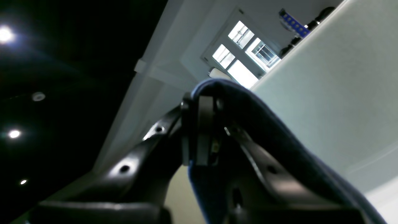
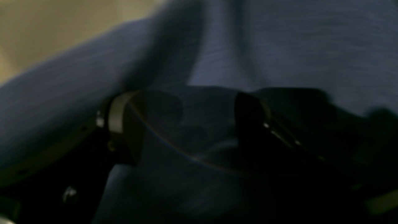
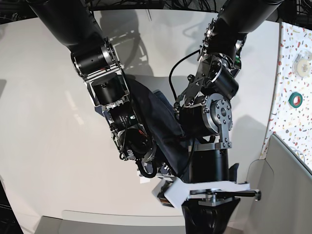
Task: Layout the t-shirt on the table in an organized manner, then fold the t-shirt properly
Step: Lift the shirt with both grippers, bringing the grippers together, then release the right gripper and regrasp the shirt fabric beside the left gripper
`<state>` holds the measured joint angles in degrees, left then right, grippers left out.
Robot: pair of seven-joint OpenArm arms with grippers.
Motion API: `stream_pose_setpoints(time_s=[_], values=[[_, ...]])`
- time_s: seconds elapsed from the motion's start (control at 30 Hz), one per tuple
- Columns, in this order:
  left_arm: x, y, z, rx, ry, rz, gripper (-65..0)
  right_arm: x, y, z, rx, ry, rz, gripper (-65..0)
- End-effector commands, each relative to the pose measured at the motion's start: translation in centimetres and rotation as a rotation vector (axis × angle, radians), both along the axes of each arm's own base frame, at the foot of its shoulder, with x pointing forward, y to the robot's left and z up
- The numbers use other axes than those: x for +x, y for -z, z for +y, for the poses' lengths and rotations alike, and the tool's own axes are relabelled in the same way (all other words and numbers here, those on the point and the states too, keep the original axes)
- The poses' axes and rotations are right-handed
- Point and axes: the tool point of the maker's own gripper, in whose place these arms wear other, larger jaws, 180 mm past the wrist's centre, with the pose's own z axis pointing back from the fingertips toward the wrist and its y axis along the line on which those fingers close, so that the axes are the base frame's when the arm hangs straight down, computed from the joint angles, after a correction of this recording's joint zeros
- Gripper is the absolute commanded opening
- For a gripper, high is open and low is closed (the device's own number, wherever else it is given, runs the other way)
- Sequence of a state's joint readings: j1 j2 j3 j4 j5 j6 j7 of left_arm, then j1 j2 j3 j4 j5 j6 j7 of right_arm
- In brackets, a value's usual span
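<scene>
**Base view: t-shirt bunched between both arms above the table**

Base view shows the dark navy t-shirt [image 3: 163,126] gathered into a hanging bundle between the two arms, lifted off the white table [image 3: 44,136], with its lower folds near the front edge. A speckled terrazzo strip [image 3: 292,83] runs along the right side of that view, carrying a green tape roll [image 3: 294,99].

From the left wrist camera, the left gripper [image 1: 199,130] has its jaws pressed together on a fold of the shirt [image 1: 279,140], the blue cloth draping over one finger and falling away to the lower right. Behind it a window [image 1: 245,56] shines bright.

From the right wrist camera, the right gripper [image 2: 189,124] has its jaws spread apart, with dark fabric [image 2: 279,46] lying between and around the fingers; the picture is blurred, and I cannot tell whether the pads still touch the cloth.
</scene>
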<state>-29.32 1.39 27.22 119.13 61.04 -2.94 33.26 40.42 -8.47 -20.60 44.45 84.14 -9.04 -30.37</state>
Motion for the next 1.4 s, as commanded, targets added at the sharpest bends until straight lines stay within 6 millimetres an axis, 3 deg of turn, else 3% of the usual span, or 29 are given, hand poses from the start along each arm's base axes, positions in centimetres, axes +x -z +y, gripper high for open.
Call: stream_pose_setpoints(time_s=[0.0, 0.17, 0.23, 0.33, 0.43, 0.57, 0.63, 0.77, 0.93, 1.1, 1.37], values=[[-0.7, -1.9, 0.4, -0.013, -0.011, -0.067, -65.0, 0.2, -2.3, 0.9, 0.037, -0.021, -0.048, -20.1], [-0.6, -1.6, 1.3, 0.036, -0.041, -0.067, -65.0, -2.3, -0.7, 2.1, 0.037, -0.058, -0.04, -20.2], [-0.5, -1.4, 1.6, 0.051, -0.049, -0.066, -65.0, -4.0, 0.9, 3.1, 0.016, -0.095, -0.017, -20.2], [-0.4, -0.7, 1.7, 0.054, -0.052, -0.047, -65.0, -5.3, 3.4, 1.9, -0.048, -0.119, -0.003, -20.2], [-0.4, -0.1, 1.8, 0.054, -0.054, -0.033, -65.0, -6.3, 3.5, 1.7, -0.065, -0.141, -0.025, -20.2], [-0.2, 1.0, 2.4, 0.048, -0.066, -0.004, -65.0, -6.4, 2.2, 1.5, -0.051, -0.142, -0.066, -20.2], [-0.1, 1.6, 2.8, 0.043, -0.077, 0.013, -65.0, -5.7, 2.1, 0.4, -0.069, -0.129, -0.076, -20.2], [-0.1, 2.3, 2.9, 0.043, -0.079, 0.031, -65.0, -4.0, 0.2, -2.4, -0.084, -0.085, -0.138, -20.2], [-0.1, 2.8, 2.9, 0.043, -0.079, 0.045, -65.0, -2.1, -5.2, -6.2, -0.064, -0.008, -0.273, -20.2], [-0.1, 3.1, 2.9, 0.041, -0.078, 0.053, -65.0, -2.5, -11.1, -8.0, -0.097, -0.048, -0.442, -20.2], [-0.1, 4.1, 2.9, 0.04, -0.076, 0.08, -65.0, -3.0, -10.3, -10.0, -0.867, -0.185, -0.722, -20.0]])
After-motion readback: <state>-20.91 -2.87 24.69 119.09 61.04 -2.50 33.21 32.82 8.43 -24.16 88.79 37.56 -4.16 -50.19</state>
